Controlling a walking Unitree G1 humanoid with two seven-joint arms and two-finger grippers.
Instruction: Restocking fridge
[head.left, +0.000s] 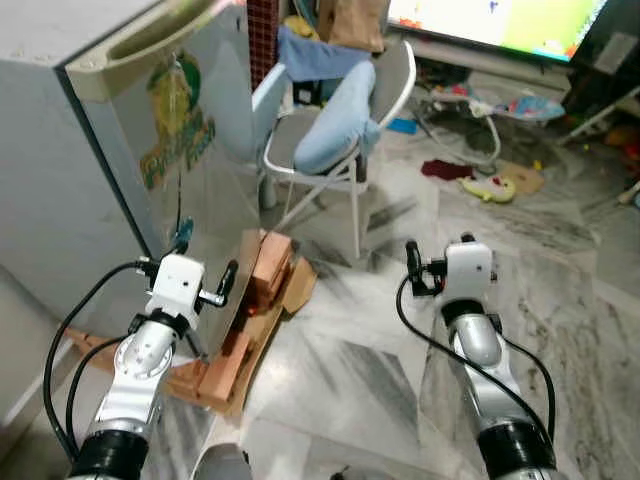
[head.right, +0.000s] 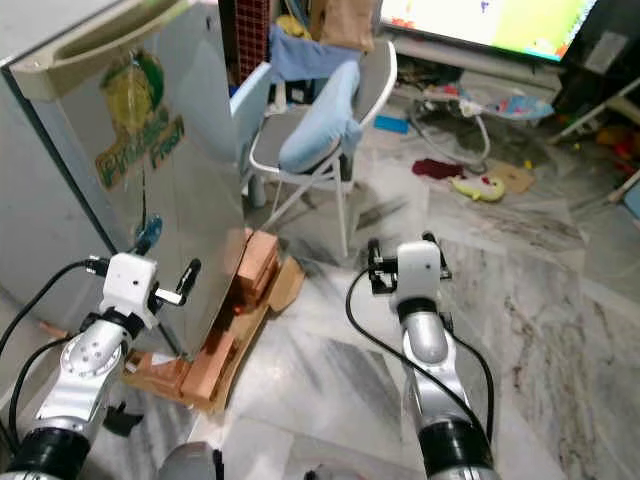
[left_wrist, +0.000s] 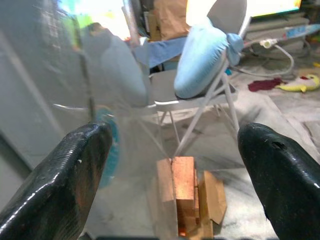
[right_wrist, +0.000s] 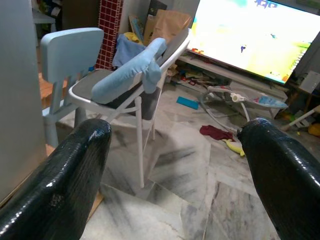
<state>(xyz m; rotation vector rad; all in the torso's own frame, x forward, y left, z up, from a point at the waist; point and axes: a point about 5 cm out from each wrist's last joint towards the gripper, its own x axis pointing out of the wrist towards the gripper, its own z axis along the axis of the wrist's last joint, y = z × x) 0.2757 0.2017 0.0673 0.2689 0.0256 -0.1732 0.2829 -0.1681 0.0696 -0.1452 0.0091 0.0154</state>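
While raised side by side over the marble floor, left pincer and right pincer both spread wide, gripping nothing. Glossy grey fridge at ten o'clock of left pincer, just beside it, propped on rough reddish bricks. White folding chair with blue cushion at twelve o'clock.

Fridge side smooth, glossy and reflective metal with a printed sticker; floor polished veined marble; chair painted metal tube, padded with soft blue cloth; bricks rough, matt, on cardboard; gripper fingers glossy black plastic.
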